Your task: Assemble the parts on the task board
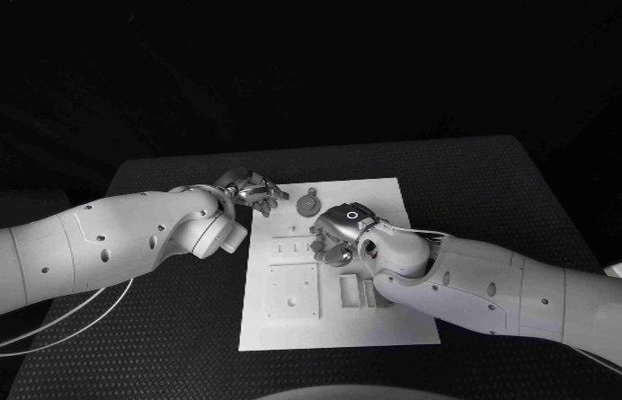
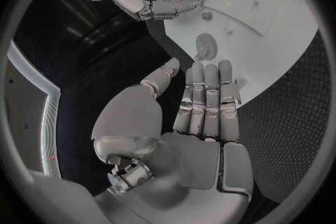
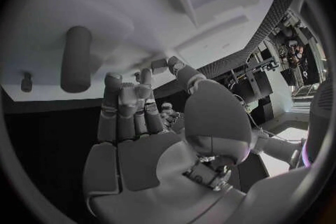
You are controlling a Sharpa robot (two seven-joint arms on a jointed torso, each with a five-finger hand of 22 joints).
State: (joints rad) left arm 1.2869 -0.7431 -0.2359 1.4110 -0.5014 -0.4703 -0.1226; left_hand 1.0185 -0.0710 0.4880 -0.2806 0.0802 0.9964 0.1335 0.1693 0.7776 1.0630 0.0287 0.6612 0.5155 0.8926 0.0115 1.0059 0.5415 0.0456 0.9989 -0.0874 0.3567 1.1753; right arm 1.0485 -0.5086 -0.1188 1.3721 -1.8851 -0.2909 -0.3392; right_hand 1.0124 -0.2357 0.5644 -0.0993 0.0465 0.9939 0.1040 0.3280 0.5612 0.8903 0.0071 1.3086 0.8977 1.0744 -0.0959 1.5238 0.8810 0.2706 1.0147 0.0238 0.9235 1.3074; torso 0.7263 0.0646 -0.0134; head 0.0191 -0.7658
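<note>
Task board (image 1: 340,315): white plate, flat at the middle of the black table (image 1: 169,328), bearing raised blocks and recesses. Round grey part (image 1: 307,204): lies on the board near its far edge, between the two hands; also seen in the left wrist view (image 2: 204,43). Cylindrical grey part (image 3: 75,57): lies on the board near the right hand's fingertips. Left hand (image 1: 252,191): at the board's far left corner, fingers straight and together, holding nothing. Right hand (image 1: 340,229): over the board's middle, fingers curled inward; whether it grips anything cannot be told.

black table (image 1: 169,328), white task board (image 1: 389,324) lying flat mid-table
</note>
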